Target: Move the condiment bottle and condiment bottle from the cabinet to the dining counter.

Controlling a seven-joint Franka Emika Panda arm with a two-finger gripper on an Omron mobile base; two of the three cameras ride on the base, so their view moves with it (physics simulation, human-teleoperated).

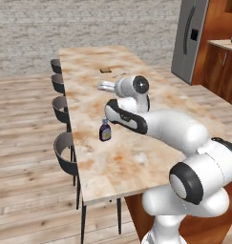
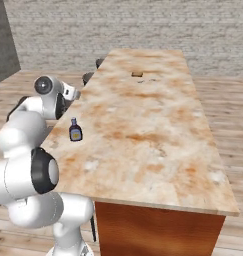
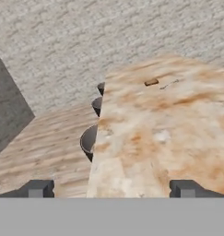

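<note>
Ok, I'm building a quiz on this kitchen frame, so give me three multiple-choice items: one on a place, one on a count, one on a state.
1. Where does the condiment bottle stand?
A. on the dining counter, near its stool-side edge
B. on the floor
C. on a stool

2. How many bottles stand on the counter?
A. three
B. two
C. one

3. How are the jaws of the gripper?
A. shut on the bottle
B. open and empty
C. shut on nothing

Answers: 1 A, both base views show it upright by that edge; 2 C, a single bottle is there; 3 B, the hand view shows the fingertips wide apart with bare counter between.
</note>
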